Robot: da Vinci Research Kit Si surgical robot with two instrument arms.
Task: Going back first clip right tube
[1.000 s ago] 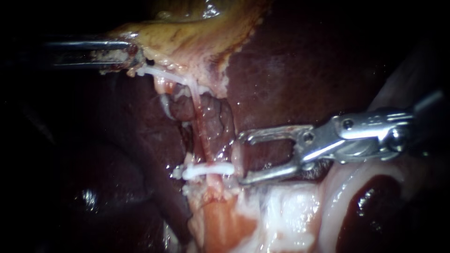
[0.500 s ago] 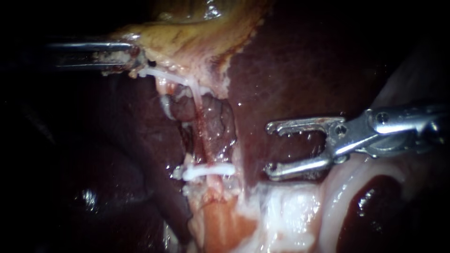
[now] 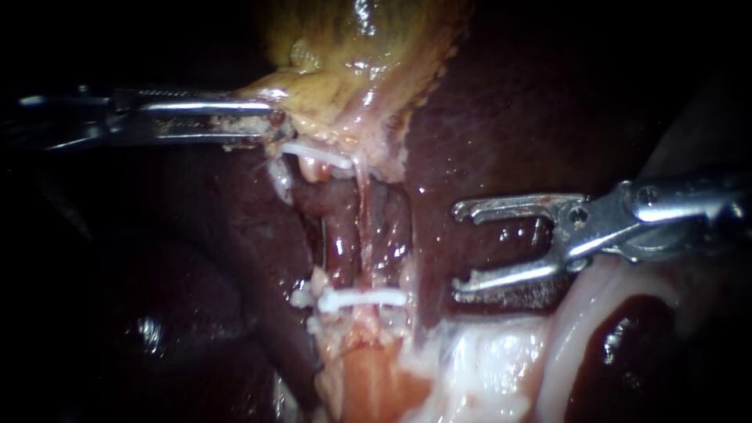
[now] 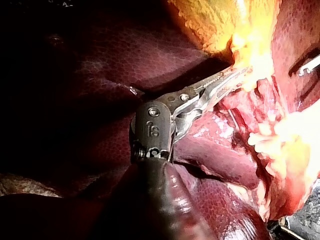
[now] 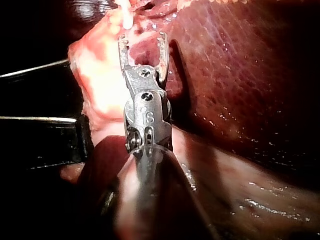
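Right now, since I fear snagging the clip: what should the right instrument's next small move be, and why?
Probably draw the right instrument straight back along its shaft. Its jaws stand open and empty, clear of the white clip across the tube, while the left instrument grips the gallbladder, so nothing seems to hold it there.

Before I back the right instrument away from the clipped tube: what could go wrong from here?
1. The right instrument stands open close over the liver; it might scrape the surface on the way out.
2. The left instrument grips the gallbladder, and the thin tube looks stretched. More pull might tear it or loosen the clip.
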